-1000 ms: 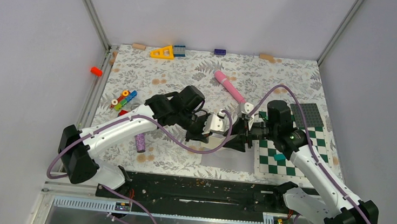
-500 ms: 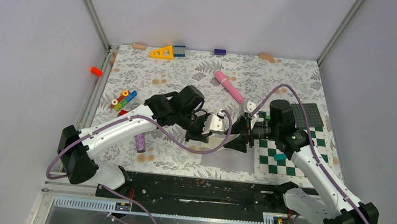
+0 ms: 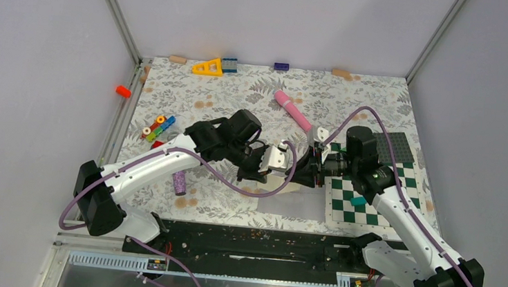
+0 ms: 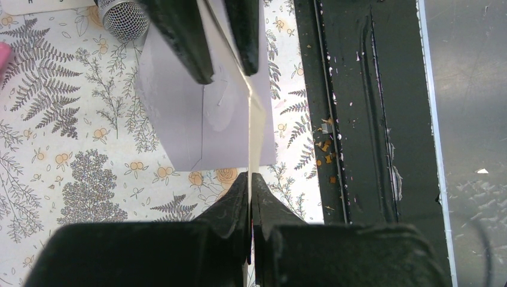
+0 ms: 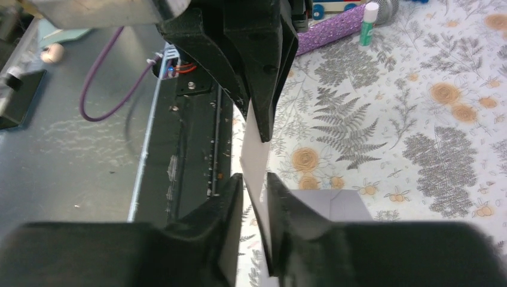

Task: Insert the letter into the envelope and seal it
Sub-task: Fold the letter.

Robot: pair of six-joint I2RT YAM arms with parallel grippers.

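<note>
1. The left gripper is pinched tight on the white letter, which stands edge-on.
2. The right gripper straddles the letter's opposite edge, jaws nearly closed; whether they pinch it is unclear.
3. The envelope lies flat on the floral cloth, beneath the letter.

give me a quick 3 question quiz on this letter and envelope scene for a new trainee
1. True or false: the letter is already inside the envelope.
2. What are the left gripper's fingers shut on? A the letter, B the envelope, C the pink tube.
3. Seen from the robot, is the checkerboard mat on the left or on the right?

Key
1. False: the letter is held up off the table, above the envelope, which lies flat.
2. A: the thin sheet runs edge-on between the closed fingers.
3. Right, beside the right arm.
</note>
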